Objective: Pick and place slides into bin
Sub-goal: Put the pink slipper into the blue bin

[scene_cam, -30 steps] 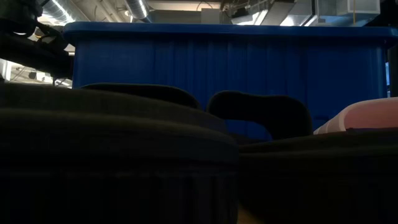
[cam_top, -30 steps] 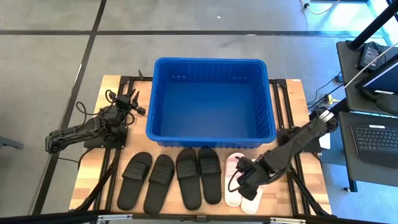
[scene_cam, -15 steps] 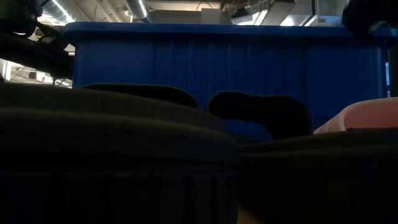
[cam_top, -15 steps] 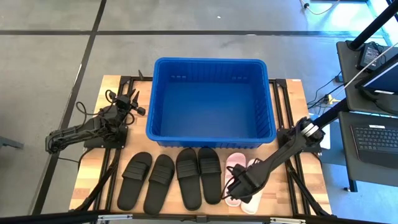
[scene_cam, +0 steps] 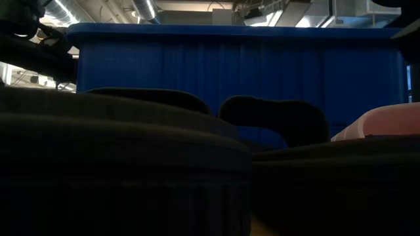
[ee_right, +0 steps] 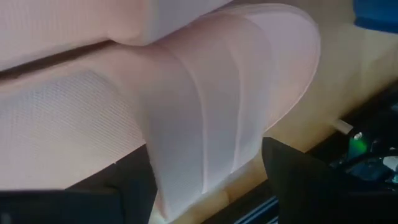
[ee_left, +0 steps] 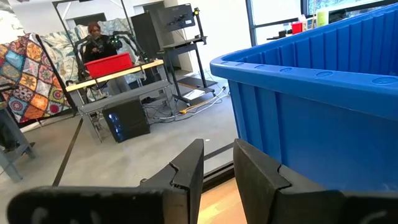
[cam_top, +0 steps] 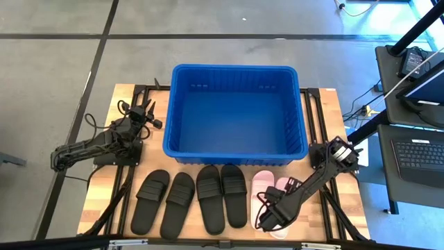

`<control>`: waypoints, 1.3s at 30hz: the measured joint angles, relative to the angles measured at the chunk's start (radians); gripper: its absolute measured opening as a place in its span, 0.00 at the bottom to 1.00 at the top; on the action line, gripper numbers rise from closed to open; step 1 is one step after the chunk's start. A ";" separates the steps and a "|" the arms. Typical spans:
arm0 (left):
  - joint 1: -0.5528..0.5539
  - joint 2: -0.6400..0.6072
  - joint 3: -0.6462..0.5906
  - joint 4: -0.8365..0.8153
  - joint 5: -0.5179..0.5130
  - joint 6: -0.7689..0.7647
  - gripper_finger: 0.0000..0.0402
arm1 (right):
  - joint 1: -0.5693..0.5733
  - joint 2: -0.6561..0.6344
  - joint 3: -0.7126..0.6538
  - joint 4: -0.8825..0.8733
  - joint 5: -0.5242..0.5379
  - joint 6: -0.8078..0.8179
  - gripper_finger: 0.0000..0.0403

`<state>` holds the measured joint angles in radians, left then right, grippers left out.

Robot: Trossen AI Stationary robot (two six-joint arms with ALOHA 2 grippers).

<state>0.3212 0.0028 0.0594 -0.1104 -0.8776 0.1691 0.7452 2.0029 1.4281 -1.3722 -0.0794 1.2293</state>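
The blue bin stands at the table's far middle. Several black slides and two pale pink slides lie in a row on their soles in front of it, the pink ones on the right. My right gripper is low over the near ends of the pink slides and is open. In the right wrist view its fingers stand on either side of one pink slide's wide strap. My left gripper waits slightly open, left of the bin. My right gripper comes at the pink slide from above, slanting toward the table's near edge, with the strap between its open fingers. The slide lies flat on the table. I cannot tell whether the fingers touch it.
The bin's near wall rises just behind the row of slides. Desks with a laptop stand off the table's right. Bare wood shows left of the black slides.
My right gripper has gone toward the table's near edge and down, from above the middle of the pink slides to low over their near ends. The slides have not moved.
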 joint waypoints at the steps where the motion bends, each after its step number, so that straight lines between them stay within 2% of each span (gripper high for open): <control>1: 0.000 0.000 0.000 0.000 0.000 0.000 0.21 | 0.000 0.000 0.000 0.006 0.003 0.000 0.65; 7: 0.000 0.000 0.000 0.000 0.000 -0.001 0.21 | 0.000 0.000 0.000 0.012 0.018 0.000 0.49; 17: 0.000 0.000 0.000 0.000 0.000 -0.003 0.21 | -0.001 0.000 0.000 0.006 0.006 0.000 0.06; 18: 0.000 0.000 0.000 0.000 0.000 -0.004 0.21 | -0.001 0.000 0.000 0.006 0.002 0.000 0.04; 24: 0.000 0.000 0.000 0.000 0.000 -0.004 0.21 | -0.001 -0.008 0.020 0.022 -0.048 0.000 0.03; 32: 0.000 0.000 0.000 0.000 0.000 -0.005 0.21 | -0.001 -0.075 0.174 0.013 -0.103 0.059 0.03; 39: 0.000 0.000 0.000 0.000 0.000 -0.010 0.21 | -0.001 -0.124 0.376 -0.023 -0.023 0.129 0.03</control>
<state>0.3212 0.0027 0.0595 -0.1104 -0.8772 0.1593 0.7446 1.8791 1.8043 -1.3955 -0.1022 1.3580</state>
